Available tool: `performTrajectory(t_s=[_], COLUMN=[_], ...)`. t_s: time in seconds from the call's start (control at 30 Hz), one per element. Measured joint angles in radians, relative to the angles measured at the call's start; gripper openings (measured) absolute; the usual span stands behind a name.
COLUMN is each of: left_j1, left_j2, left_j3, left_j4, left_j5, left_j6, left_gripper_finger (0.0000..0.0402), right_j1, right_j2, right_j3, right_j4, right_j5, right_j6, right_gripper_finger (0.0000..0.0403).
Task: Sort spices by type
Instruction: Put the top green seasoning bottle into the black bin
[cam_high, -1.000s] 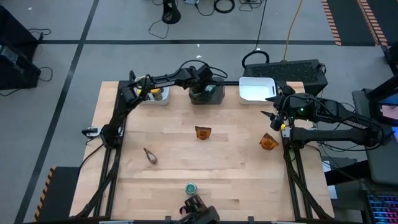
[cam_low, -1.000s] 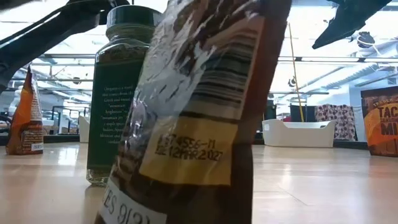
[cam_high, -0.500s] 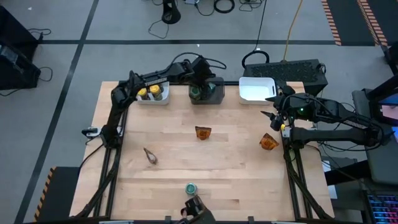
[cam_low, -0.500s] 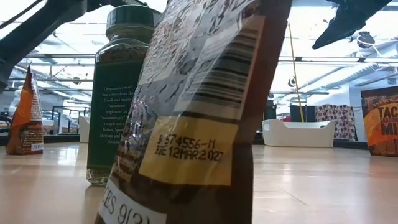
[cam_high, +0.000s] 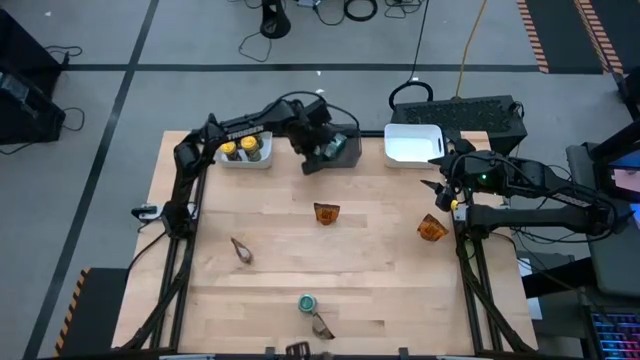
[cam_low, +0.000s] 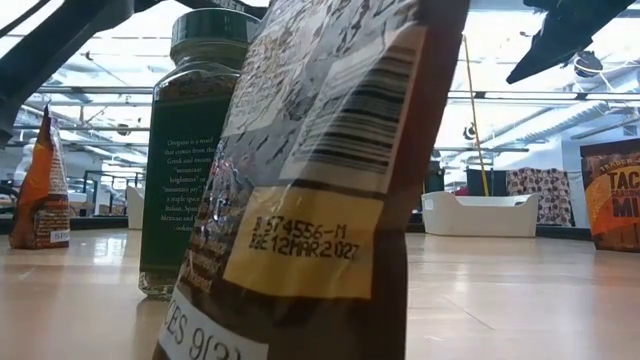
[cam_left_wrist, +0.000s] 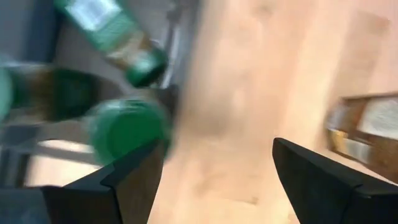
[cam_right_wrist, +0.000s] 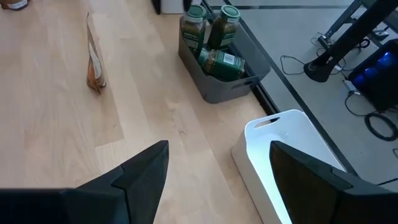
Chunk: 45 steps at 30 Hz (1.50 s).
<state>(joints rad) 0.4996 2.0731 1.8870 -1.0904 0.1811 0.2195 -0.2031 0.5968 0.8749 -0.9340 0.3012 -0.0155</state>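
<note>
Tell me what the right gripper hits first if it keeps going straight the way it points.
Bare table first, probably: the open right gripper tilts down toward the wood between the white bin and the grey bin. Depth is uncertain.

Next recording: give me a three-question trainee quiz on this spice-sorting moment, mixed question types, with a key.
1. True or false: the white rectangular bin holds green-lidded jars.
2. Which gripper is beside the dark grey bin? A) left gripper B) right gripper
3. Fill in: the two yellow-lidded jars stand in the small ___ tray at the table's far left.

Key: 1 false: it looks empty; the green-lidded jars sit in the dark grey bin. 2 A, jaws open. 3 white.
</note>
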Motion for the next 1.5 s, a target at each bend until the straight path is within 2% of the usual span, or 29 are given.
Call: performTrajectory(t_s=[0.2, 0.33, 0.53, 0.6, 0.73, 0.83, 0.93, 1.13, 1.3, 1.5], left_j1=[-0.067, -0.125, -0.253, -0.303, -0.366, -0.375, -0.356, -0.268, -0.159, -0.018], left_j2=[-0.101, -0.203, -0.333, -0.345, -0.345, -0.327, -0.32, -0.321, -0.37, -0.541], left_j3=[0.0, 0.0, 0.001, 0.001, 0.0, 0.0, -0.031, -0.136, -0.325, -0.591], left_j4=[0.012, 0.031, 0.033, 0.035, 0.03, 0.036, 0.056, 0.093, 0.231, 0.339], left_j5=[-0.008, -0.099, -0.095, -0.108, -0.208, -0.211, -0.211, -0.192, -0.078, 0.019], left_j6=[0.004, -0.025, -0.083, -0.083, -0.082, -0.062, -0.044, -0.029, 0.001, 0.013], left_gripper_finger=[0.0301, 0.0301, 0.0301, 0.0301, 0.0301, 0.0301, 0.0301, 0.0301, 0.0301, 0.0301], right_j1=[0.0, 0.0, 0.0, 0.0, 0.0, 0.0, 0.0, -0.001, -0.014, -0.113], right_j2=[0.0, 0.0, 0.0, 0.0, 0.0, 0.004, 0.006, 0.076, 0.239, 0.536], right_j3=[0.0, 0.0, 0.0, 0.0, 0.0, -0.009, -0.06, -0.166, -0.143, -0.033], right_j4=[0.005, 0.005, 0.004, 0.005, 0.035, 0.078, 0.142, 0.354, 0.504, 0.618], right_j5=[0.0, 0.0, -0.001, -0.012, -0.019, -0.019, -0.022, -0.108, -0.125, -0.158], right_j6=[-0.012, -0.023, -0.024, -0.032, -0.042, -0.049, -0.071, -0.143, -0.199, -0.354], right_gripper_finger=[0.0263, 0.0263, 0.0263, 0.0263, 0.0263, 0.0263, 0.0263, 0.0263, 0.0263, 0.0263])
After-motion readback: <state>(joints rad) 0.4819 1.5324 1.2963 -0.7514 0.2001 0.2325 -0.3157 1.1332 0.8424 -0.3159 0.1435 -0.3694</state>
